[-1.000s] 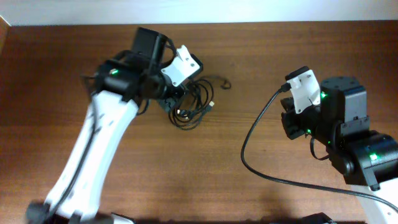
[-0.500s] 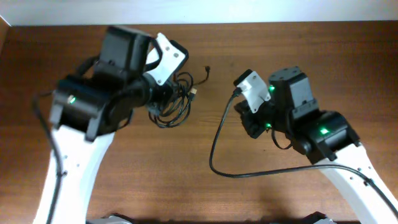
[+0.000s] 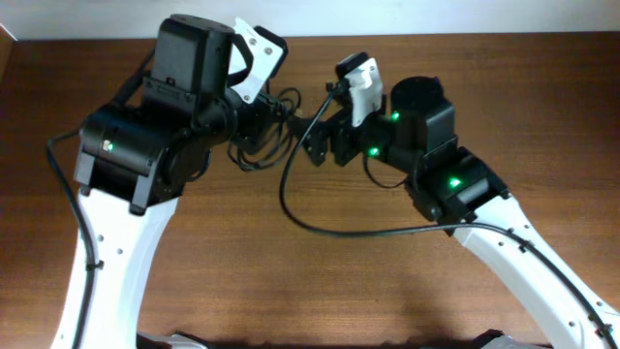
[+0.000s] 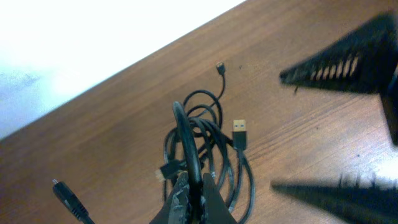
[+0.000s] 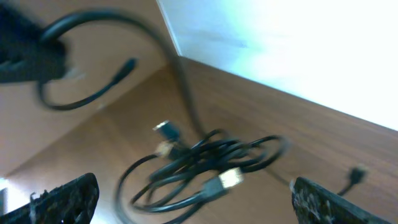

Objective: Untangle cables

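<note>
**Q:** Where does the tangled bundle of thin black cords (image 4: 186,140) hang?
**A:** In the air above the brown wooden table (image 3: 242,276), one loop clenched in my left claw (image 4: 191,186).
**Q:** And your right claw (image 5: 194,183)?
**A:** Released, fingers spread wide, just right of the bundle.

1. Looks to me like a robotics lab bench, not somebody's home or kitchen.
2. I'm driving two white-and-black arms, the left arm (image 3: 107,271) and the right arm (image 3: 542,262), both reaching in from the near side.
3. Green status lights (image 3: 449,182) glow on the joints.
4. Plain brown wooden table (image 3: 291,291), with a plain white wall (image 3: 436,15) along the far edge.
</note>
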